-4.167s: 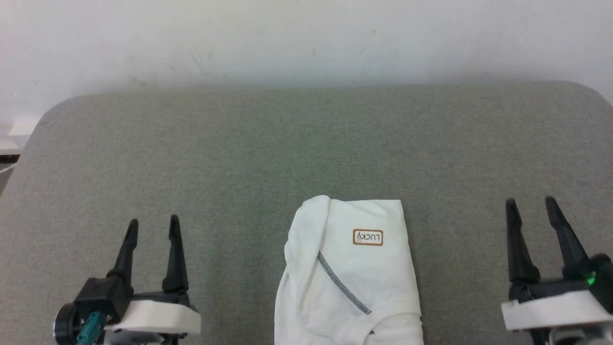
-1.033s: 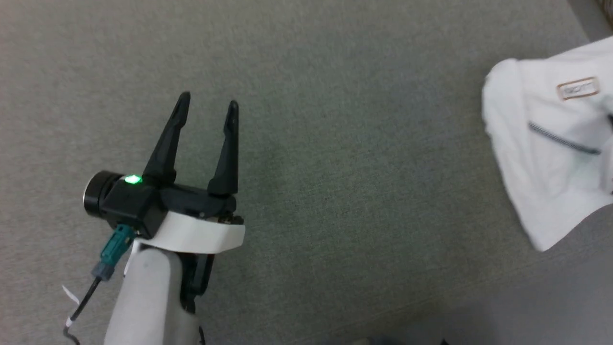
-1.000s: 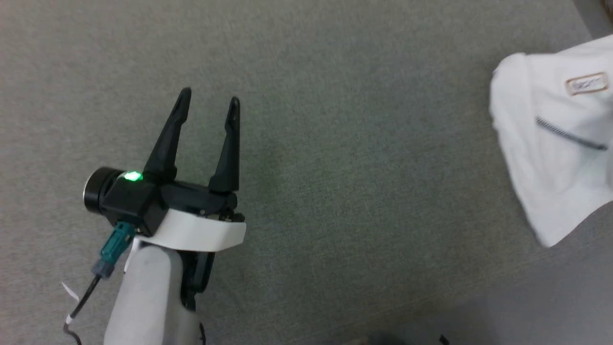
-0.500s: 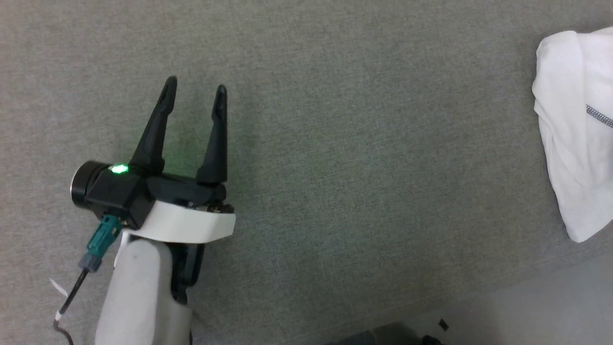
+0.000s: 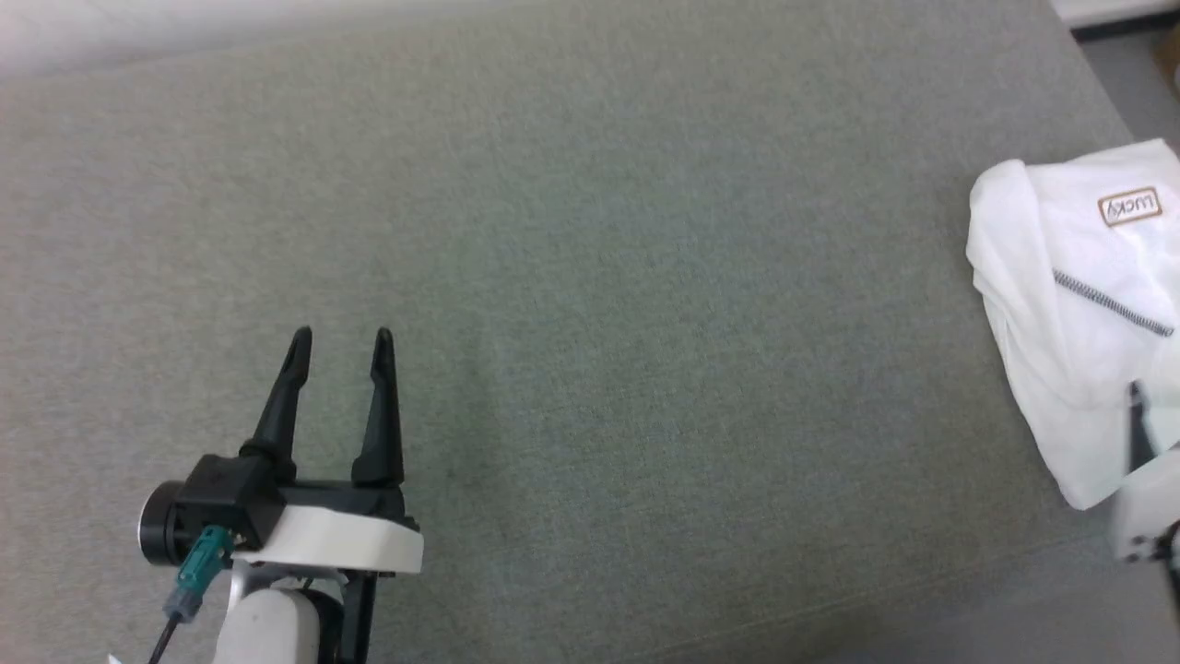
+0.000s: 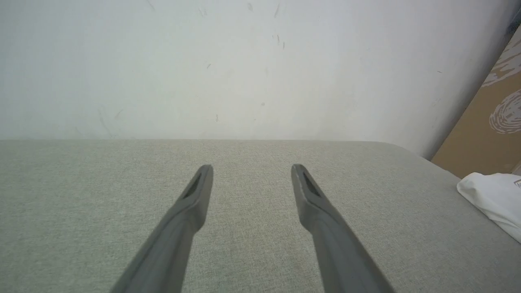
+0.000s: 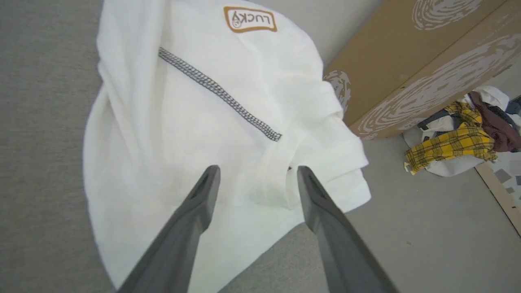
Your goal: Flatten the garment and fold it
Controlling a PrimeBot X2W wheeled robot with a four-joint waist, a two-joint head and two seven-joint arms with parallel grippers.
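Grey cloth covered the counter. At lower left our left end effector hovered wide and empty; at the frame's right edge the garment lay bunched, and our right end effector gaped wide over it.

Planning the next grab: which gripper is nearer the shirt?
Right. The right gripper is open over the shirt; the left gripper is far off to its left.

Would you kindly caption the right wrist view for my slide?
Open right gripper over the rumpled T-shirt on a grey surface.
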